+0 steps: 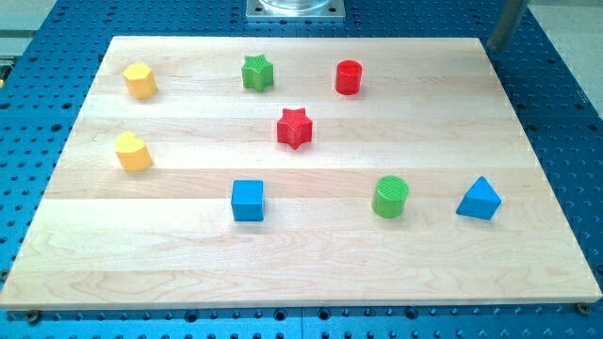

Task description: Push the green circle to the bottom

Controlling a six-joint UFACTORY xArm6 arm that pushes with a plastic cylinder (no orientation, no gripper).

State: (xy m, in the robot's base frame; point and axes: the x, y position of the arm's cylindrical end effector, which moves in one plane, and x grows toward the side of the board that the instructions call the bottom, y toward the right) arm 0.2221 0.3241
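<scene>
The green circle [390,197] stands on the wooden board [311,273], right of centre in the lower half. My tip [493,46] is at the view's top right, just at the board's far right corner, well above and to the right of the green circle. It touches no block. A blue triangle [480,199] lies just right of the green circle.
A blue cube [248,200] sits left of the green circle. A red star [294,128] is at the centre, with a red cylinder [349,77] and green star [256,72] above it. Two yellow blocks [139,80] [133,152] are at the left.
</scene>
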